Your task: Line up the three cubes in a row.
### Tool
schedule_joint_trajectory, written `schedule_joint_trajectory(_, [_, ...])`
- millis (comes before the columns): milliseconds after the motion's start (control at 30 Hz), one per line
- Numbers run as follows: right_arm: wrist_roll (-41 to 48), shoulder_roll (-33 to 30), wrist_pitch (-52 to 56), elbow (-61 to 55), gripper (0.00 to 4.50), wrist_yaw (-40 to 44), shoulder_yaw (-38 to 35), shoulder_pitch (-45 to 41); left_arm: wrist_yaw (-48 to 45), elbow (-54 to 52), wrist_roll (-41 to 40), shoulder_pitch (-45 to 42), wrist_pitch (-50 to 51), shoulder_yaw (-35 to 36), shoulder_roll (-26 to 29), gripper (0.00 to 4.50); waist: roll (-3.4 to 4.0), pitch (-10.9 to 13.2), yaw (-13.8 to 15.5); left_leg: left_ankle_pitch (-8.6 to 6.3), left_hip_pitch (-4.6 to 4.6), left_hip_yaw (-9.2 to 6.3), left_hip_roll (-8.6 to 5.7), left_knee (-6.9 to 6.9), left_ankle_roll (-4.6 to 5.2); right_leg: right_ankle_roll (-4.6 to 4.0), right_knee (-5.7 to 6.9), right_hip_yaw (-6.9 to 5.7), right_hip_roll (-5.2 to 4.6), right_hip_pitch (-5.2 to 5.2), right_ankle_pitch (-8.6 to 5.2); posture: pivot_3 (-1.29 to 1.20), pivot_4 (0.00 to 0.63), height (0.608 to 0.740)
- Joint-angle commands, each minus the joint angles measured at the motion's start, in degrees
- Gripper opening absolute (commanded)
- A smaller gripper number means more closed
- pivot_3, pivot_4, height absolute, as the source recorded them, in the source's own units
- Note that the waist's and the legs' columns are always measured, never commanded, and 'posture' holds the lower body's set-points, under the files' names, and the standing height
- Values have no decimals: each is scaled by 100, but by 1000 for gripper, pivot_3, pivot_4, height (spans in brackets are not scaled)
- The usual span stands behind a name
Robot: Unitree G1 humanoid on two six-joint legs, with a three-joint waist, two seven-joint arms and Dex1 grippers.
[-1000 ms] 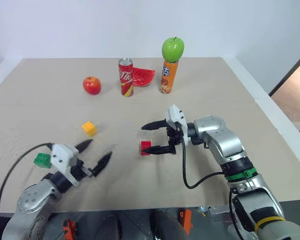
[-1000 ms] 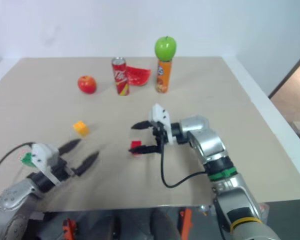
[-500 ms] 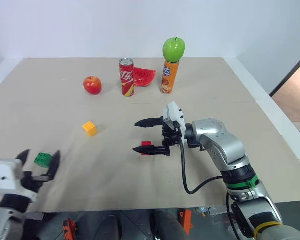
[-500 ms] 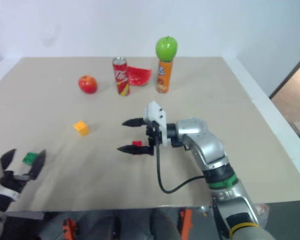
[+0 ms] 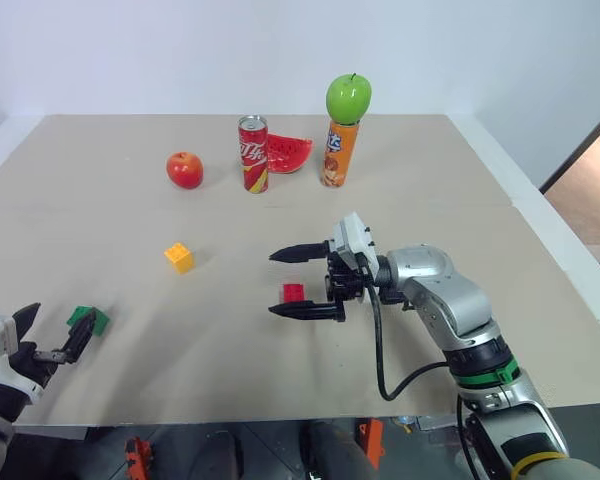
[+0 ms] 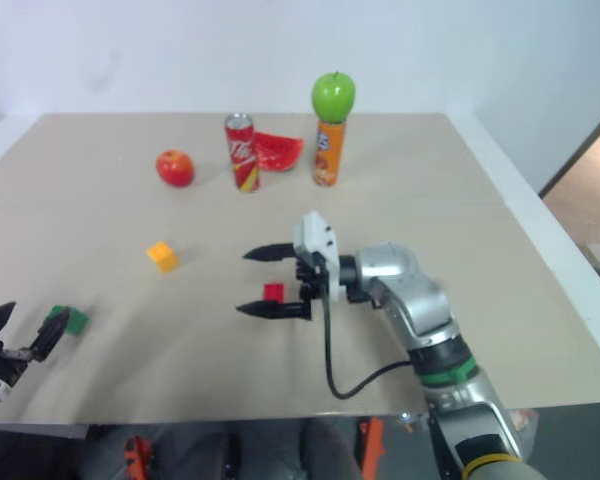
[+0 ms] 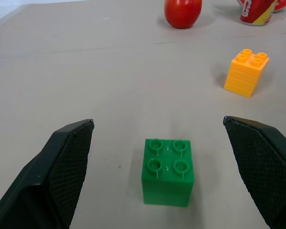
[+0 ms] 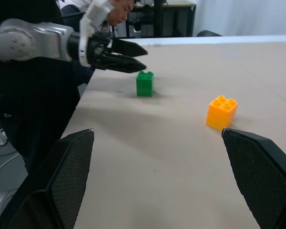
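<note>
The green cube stands at the lower left of the frame on the table, and the left hand is just before it with its fingers wide apart, holding nothing. In the left wrist view this cube sits between the two fingers, not yet touched. The yellow-orange cube is further up, left of centre, and the red cube lies in the middle of the frame, between the spread fingers of the right hand, which is also empty. The cubes are well apart, so no row exists yet. I judge the step is reaching for the green cube; next the left hand must advance and close on it.
</note>
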Motion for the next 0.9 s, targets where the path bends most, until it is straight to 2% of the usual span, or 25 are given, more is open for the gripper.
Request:
schedule_joint_trajectory(33, [103,-67,-167,-272,4462,48,-169,26,-63,71,125,-17,-143,95,97,4500,-1,0,0,0,0,0,0,0,0,0,0,0,0,0,0,0,150,740])
schedule_joint_trajectory(667, [-45,-178,-433,-268,4462,-21,-64,133,-61,689,655,-308,256,-439,196,4500,-1,-1,1,0,0,-2,4,-4,-1,4,1,-2,4,-4,3,0,150,740])
schedule_joint_trajectory(700, [-46,-183,-434,-273,4500,-24,-66,139,-84,738,693,-331,213,-453,206,3996,-1,-1,1,0,0,-3,4,-4,-1,3,1,-2,4,-4,3,0,150,740])
schedule_joint_trajectory(867, [-55,-213,-426,-306,4500,-38,-72,172,-156,857,852,-413,106,-509,234,2458,-1,-1,1,0,-1,0,3,-3,-1,3,1,-1,1,-4,3,0,150,740])
schedule_joint_trajectory(900, [-58,-217,-424,-314,4500,-40,-74,180,-178,878,898,-423,78,-528,245,2037,-1,-1,1,0,-1,0,2,-3,-1,2,1,-1,0,-4,3,0,150,740])
